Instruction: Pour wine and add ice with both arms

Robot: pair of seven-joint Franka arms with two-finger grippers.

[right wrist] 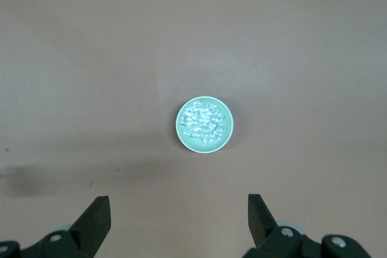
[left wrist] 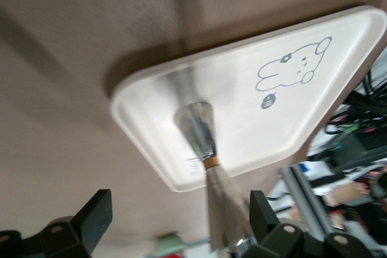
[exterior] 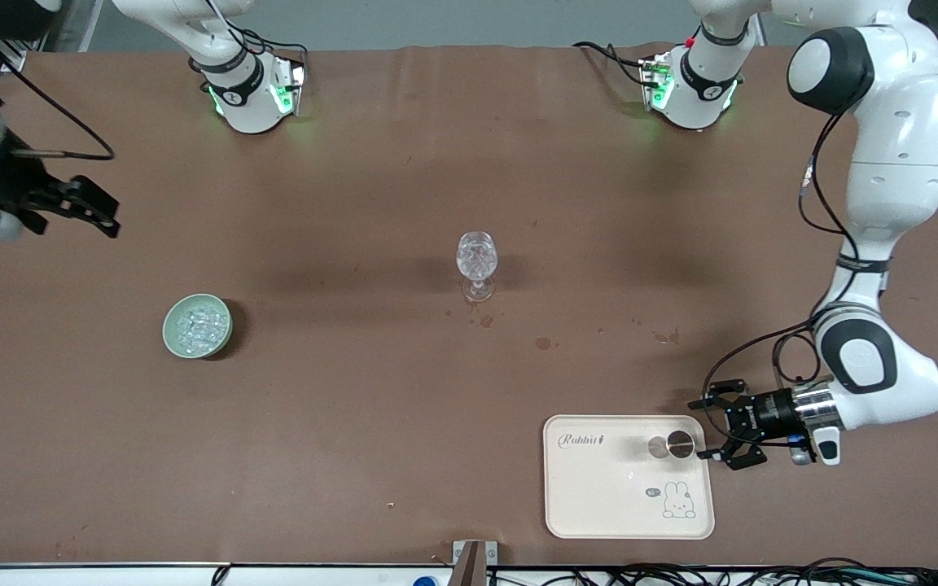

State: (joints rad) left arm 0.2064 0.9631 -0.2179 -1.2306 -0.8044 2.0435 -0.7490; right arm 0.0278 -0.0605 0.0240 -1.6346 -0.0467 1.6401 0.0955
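Note:
The ice (exterior: 197,324) is several small clear lumps in a pale green bowl (exterior: 172,338) toward the right arm's end of the table. It also shows in the right wrist view (right wrist: 204,122). A cut-pattern clear stemmed glass (exterior: 477,259) stands mid-table. A metal jigger (exterior: 672,445) stands on a cream rabbit tray (exterior: 599,496). My left gripper (exterior: 702,429) is open at the jigger. In the left wrist view the jigger runs between the open jaws of the left gripper (left wrist: 179,216), close to one finger. My right gripper (exterior: 107,213) is open, empty and high over the bowl.
Small dark stains (exterior: 542,343) mark the brown mat between the glass and the tray. The tray (left wrist: 290,125) lies near the table edge closest to the front camera. Cables and a metal bracket (exterior: 473,557) sit at that edge.

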